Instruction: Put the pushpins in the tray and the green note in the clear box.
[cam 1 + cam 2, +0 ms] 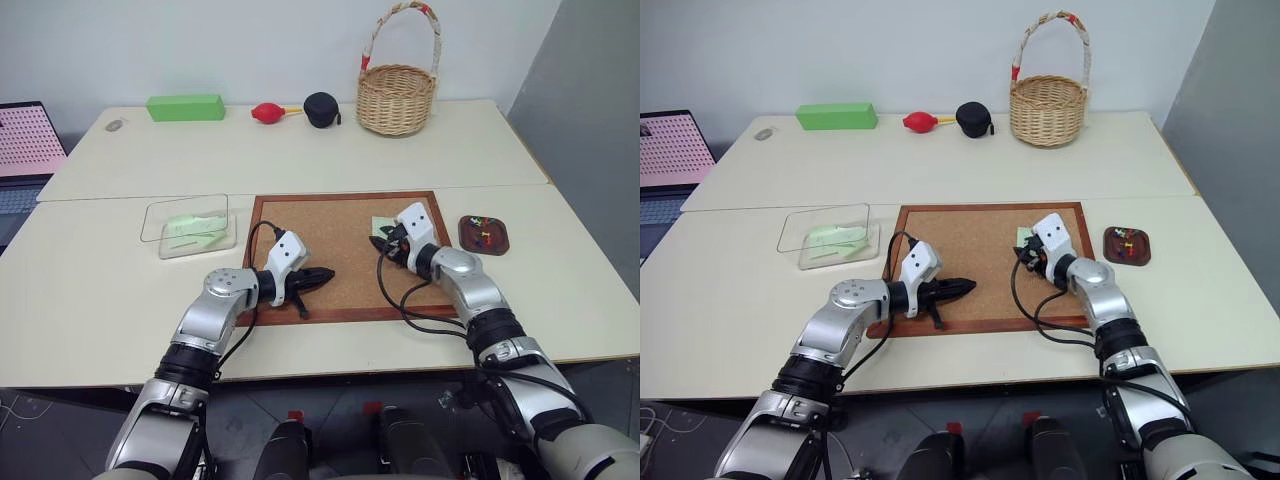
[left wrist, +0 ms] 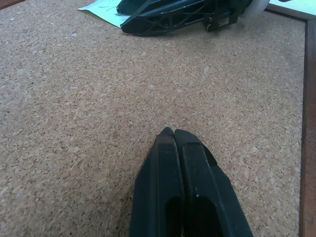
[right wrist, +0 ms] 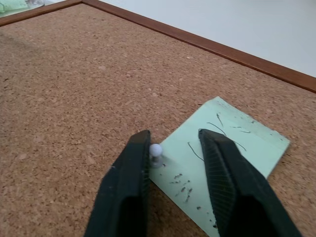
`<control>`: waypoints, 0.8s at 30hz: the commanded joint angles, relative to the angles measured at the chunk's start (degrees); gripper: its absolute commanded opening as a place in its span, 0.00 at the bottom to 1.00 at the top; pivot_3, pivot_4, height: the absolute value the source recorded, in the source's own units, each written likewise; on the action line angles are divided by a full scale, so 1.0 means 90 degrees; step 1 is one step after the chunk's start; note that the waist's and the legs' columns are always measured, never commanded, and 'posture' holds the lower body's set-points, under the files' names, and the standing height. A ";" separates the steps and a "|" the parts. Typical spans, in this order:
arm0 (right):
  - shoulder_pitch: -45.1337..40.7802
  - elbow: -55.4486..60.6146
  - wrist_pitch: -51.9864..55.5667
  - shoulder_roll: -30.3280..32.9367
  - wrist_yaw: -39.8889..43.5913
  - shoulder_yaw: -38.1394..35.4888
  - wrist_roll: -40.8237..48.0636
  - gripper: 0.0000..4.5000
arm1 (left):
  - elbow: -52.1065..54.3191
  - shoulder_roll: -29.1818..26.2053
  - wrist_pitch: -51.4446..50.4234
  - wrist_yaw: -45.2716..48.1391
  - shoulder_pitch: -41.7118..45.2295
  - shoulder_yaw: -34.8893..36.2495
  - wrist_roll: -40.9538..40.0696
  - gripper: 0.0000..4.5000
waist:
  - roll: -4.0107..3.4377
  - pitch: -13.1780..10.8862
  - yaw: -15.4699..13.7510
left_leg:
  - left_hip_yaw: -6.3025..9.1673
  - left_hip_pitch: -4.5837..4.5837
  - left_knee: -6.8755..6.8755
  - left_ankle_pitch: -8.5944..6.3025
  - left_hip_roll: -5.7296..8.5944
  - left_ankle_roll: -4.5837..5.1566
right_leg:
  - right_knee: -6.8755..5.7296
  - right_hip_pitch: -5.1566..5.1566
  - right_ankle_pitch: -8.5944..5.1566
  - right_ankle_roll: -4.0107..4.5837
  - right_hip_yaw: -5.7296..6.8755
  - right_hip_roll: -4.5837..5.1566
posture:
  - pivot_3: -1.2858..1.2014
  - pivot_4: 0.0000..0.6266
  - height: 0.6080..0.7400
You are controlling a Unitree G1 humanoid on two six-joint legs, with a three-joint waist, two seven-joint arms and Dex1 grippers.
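Observation:
The green note (image 3: 232, 143) lies on the corkboard (image 1: 330, 225) near its far right corner, held down by a white pushpin (image 3: 155, 149). My right gripper (image 3: 175, 138) is low over the note with its fingers a little apart. The pin stands just inside one finger (image 3: 133, 168). My left gripper (image 1: 325, 274) is shut and holds nothing; it hovers over the board's near left part. The dark brown tray (image 1: 500, 248), right of the board, holds several coloured pushpins (image 1: 482, 227). The clear box (image 1: 185, 212), left of the board, holds pale green slips.
At the table's far edge are a wicker basket (image 1: 397, 95), a black pouch (image 1: 321, 108), a red blower (image 1: 268, 112) and a bright green block (image 1: 186, 107). A laptop (image 1: 25, 140) sits at the far left.

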State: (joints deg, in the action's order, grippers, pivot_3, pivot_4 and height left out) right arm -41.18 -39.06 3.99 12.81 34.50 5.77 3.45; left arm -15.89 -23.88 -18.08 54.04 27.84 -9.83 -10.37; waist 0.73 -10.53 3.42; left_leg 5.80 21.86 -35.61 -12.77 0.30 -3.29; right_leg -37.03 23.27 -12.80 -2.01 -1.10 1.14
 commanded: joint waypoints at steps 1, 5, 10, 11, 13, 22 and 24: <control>-0.0038 0.0174 -0.0167 0.0117 0.0032 -0.0105 -0.0013 0.15 | -0.0173 -0.0197 -0.0237 -0.0036 -0.0246 -0.0138 0.0240 0.00 | 0.0000 0.0000 0.0000 | 0.0000 0.0000 0.0000 0.0000 0.0000 0.0000 | 0.0000 0.0000 0.0000 0.0000 0.0000 0.0000 | 0.52 0.24 1.00; 0.0086 0.0434 -0.0200 0.0166 0.0174 -0.0108 0.0027 0.01 | -0.0149 -0.0208 -0.0244 -0.0036 -0.0263 -0.0151 0.0247 0.00 | 0.0000 0.0000 -0.0003 | 0.0000 0.0001 0.0000 0.0000 0.0001 0.0000 | 0.0000 0.0000 0.0000 0.0000 -0.0001 0.0000 | 0.52 0.24 1.00; 0.0232 0.0880 -0.0228 0.0154 0.0342 -0.0167 0.0194 0.01 | -0.0138 -0.0228 -0.0246 -0.0032 -0.0271 -0.0162 0.0258 0.00 | 0.0000 0.0000 -0.0014 | 0.0002 0.0002 0.0009 0.0000 0.0002 0.0000 | 0.0004 0.0002 -0.0001 0.0002 0.0001 0.0001 | 0.52 0.24 1.00; 0.0254 0.0982 -0.0232 0.0152 0.0368 -0.0177 0.0221 0.01 | -0.0139 -0.0228 -0.0246 -0.0033 -0.0270 -0.0168 0.0263 0.00 | 0.0000 -0.0001 -0.0014 | 0.0002 0.0002 0.0015 0.0000 0.0002 0.0000 | 0.0005 0.0004 -0.0002 0.0004 0.0001 0.0001 | 0.52 0.24 1.00; 0.0277 0.1171 -0.0227 0.0145 0.0412 -0.0207 0.0277 0.01 | -0.0145 -0.0227 -0.0247 -0.0034 -0.0266 -0.0181 0.0268 0.00 | 0.0000 0.0000 -0.0012 | 0.0001 0.0002 0.0021 0.0000 0.0001 0.0000 | 0.0005 0.0007 -0.0003 0.0005 0.0000 0.0001 | 0.52 0.24 1.00; 0.0305 0.1940 -0.0095 0.0328 0.0594 -0.0189 0.0367 0.01 | -0.0182 -0.0172 -0.0211 -0.0103 -0.0242 -0.0168 0.0229 0.00 | -0.0001 0.0000 -0.0005 | 0.0000 -0.0005 0.0025 0.0000 0.0000 0.0000 | 0.0005 0.0006 -0.0004 0.0006 0.0000 0.0000 | 0.52 0.24 1.00; 0.0350 0.2117 -0.0094 0.0411 0.0682 -0.0129 0.0335 0.01 | -0.0146 -0.0099 -0.0178 -0.0180 -0.0203 -0.0048 0.0137 0.00 | 0.0000 0.0000 -0.0005 | 0.0000 -0.0005 0.0025 0.0000 0.0000 0.0000 | 0.0004 0.0006 -0.0004 0.0006 0.0001 0.0000 | 0.52 0.24 1.00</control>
State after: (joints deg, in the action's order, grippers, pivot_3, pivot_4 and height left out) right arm -38.16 -23.63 3.38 15.70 39.59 4.68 5.83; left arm -14.85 -24.57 -18.27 53.92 27.43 -10.25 -10.40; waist 0.72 -10.53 3.37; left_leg 5.80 21.82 -35.38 -12.76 0.30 -3.30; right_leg -37.00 23.32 -12.84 -1.95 -1.09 1.14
